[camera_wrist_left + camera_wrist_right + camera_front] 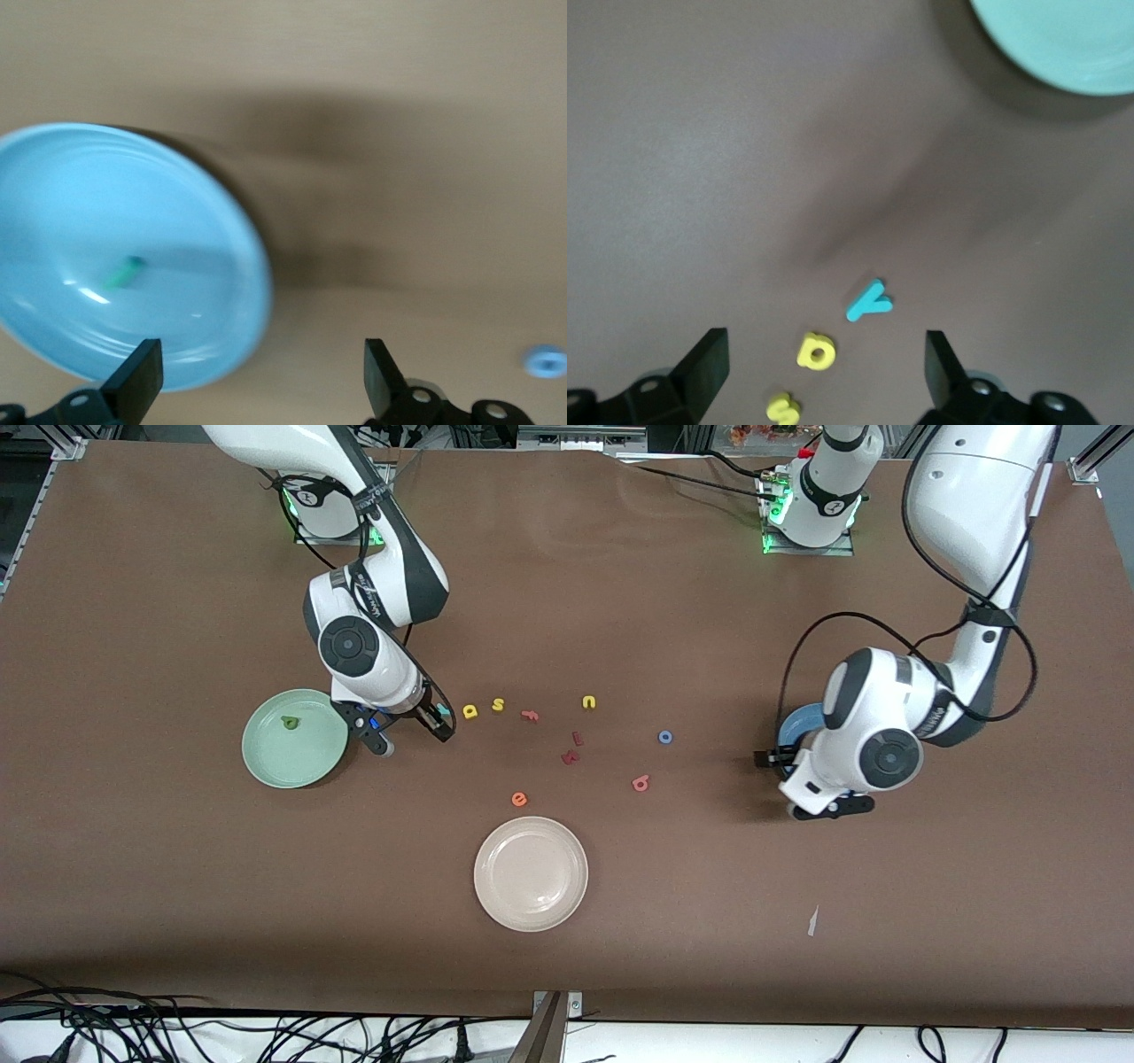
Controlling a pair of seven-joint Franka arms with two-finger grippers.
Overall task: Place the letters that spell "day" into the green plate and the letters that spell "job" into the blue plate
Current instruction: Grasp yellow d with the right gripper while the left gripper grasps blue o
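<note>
Two letters are judged already placed: the dark green d (289, 722) lies in the green plate (266, 766), and a small teal piece, taken for the j (125, 271), lies in the blue plate (221, 212), which is mostly hidden under the left arm in the front view. The left gripper (263, 376) hangs over the desk (709, 921) at that plate's rim, jaws wide and holding nothing. The right gripper (409, 731) is well above the desk beside the green plate, toward the left arm's end, jaws wide and empty.

The step in hand is judged to be the pick of the teal y (869, 301), with the yellow a (817, 351) next. The y lies close to the a, and the yellow s (783, 408) sits just beside the a; the jaws should therefore be centred on the y alone and lowered squarely, so that neither neighbour is nudged or caught.

The blue o (665, 736) and pink b (640, 783) lie on the desk nearer the blue plate. All letters appear small, flat and light, and are likely to slip or tilt under an off-centre pinch.
</note>
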